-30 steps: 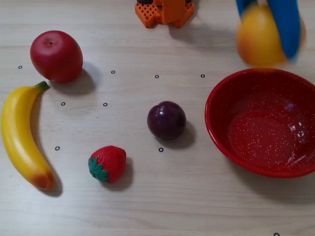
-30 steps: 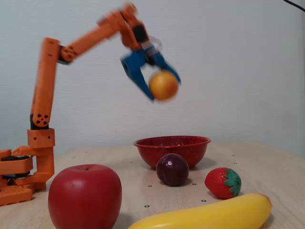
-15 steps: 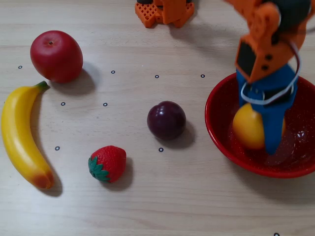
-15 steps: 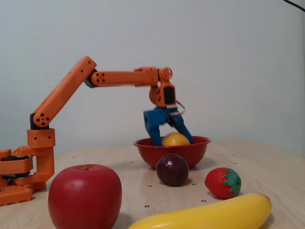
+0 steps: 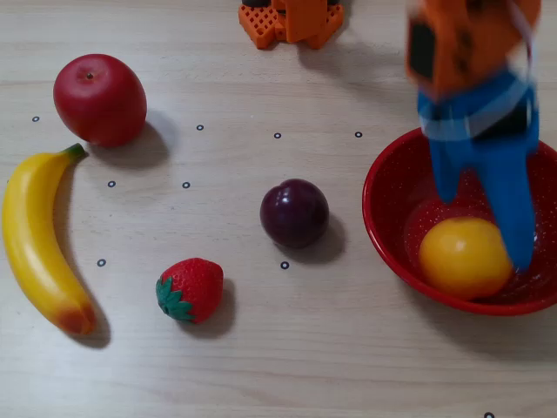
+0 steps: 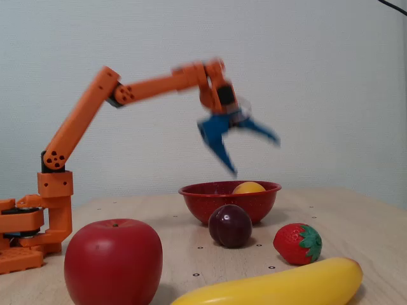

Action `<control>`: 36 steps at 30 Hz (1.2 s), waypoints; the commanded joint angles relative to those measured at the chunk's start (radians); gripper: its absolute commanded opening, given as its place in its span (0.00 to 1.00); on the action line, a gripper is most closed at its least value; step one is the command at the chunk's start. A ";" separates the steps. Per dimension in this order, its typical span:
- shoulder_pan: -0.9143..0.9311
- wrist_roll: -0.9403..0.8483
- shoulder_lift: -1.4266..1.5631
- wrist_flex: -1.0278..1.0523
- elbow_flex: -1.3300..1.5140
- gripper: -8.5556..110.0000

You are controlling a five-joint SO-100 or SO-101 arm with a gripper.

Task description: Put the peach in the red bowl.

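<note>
I am lifting the open, empty claw (image 6: 251, 152) straight up, clear of the peach (image 5: 465, 257) lying in the red bowl (image 5: 387, 209).

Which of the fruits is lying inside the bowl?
The yellow-orange peach: it alone sits in the red bowl; the others lie on the table.

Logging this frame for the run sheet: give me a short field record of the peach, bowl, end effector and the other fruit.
peach: lying inside the red bowl, free of the end effector
red bowl: at the right edge of the overhead view, upright on the table
end effector: open, blurred, raised above the bowl in the fixed view
plum: on the table just left of the bowl
strawberry: on the table
apple: far left, on the table
banana: along the left edge
task state: looks done
</note>
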 commanded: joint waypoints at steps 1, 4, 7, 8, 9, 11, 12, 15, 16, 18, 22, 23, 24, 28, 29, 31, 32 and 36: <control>-0.032 0.025 0.249 0.038 -0.081 0.39; -0.058 -0.002 0.390 0.084 -0.074 0.22; -0.092 -0.014 0.511 0.137 -0.041 0.07; -0.107 -0.015 0.555 0.141 -0.006 0.07; -0.126 -0.015 0.600 0.143 0.038 0.07; -0.166 -0.008 0.704 0.120 0.156 0.07; -0.186 0.002 0.761 0.101 0.230 0.07; -0.258 0.038 0.937 0.023 0.514 0.07; -0.281 0.046 0.992 -0.002 0.606 0.07; -0.331 0.055 1.091 -0.049 0.781 0.07; -0.397 0.083 1.301 -0.172 1.123 0.07; -0.407 0.087 1.362 -0.198 1.209 0.07; -0.414 0.094 1.422 -0.221 1.296 0.07; -0.434 0.094 1.628 -0.308 1.603 0.07; -0.440 0.095 1.677 -0.357 1.694 0.07; -0.449 0.094 1.741 -0.489 1.876 0.07; -0.456 0.089 1.753 -0.569 1.959 0.07; -0.449 0.098 1.848 -0.936 2.289 0.07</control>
